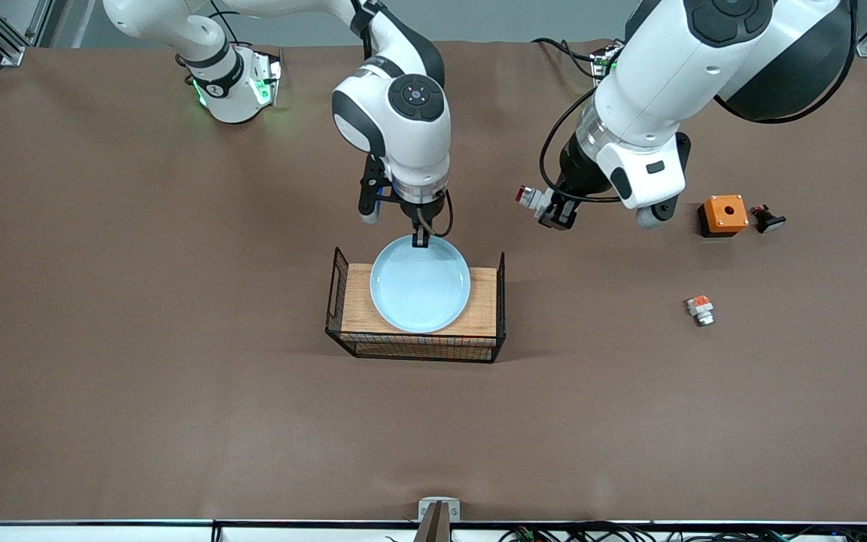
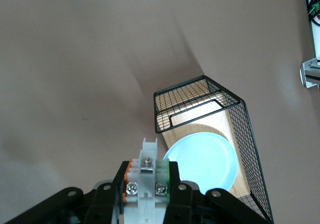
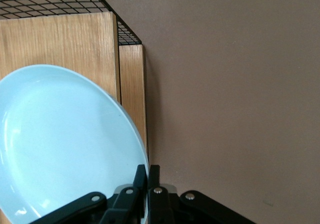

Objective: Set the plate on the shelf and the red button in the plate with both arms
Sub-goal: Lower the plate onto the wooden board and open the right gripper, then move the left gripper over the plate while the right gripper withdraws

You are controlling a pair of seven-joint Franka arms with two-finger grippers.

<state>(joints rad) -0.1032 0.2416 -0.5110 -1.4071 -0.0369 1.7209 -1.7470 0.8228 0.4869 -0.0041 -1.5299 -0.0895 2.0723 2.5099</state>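
Observation:
The pale blue plate [image 1: 420,284] lies over the wooden floor of a black wire basket [image 1: 338,280]. My right gripper [image 1: 421,239] is shut on the plate's rim at the edge toward the robots. The right wrist view shows the plate [image 3: 65,144] and the right gripper [image 3: 148,176] pinching its thin rim. My left gripper [image 1: 552,213] hangs over bare table off the basket's left-arm end, shut on the red button [image 1: 530,196], whose red cap points toward the basket. In the left wrist view the red button's white body [image 2: 147,184] sits between the left gripper's [image 2: 147,200] fingers, to the left of the plate [image 2: 202,161].
An orange box [image 1: 723,215] and a small black-bodied piece [image 1: 768,219] stand toward the left arm's end of the table. A white piece with an orange-red block [image 1: 701,309] lies nearer the front camera. The basket's wire end walls [image 2: 200,102] rise above its wooden floor.

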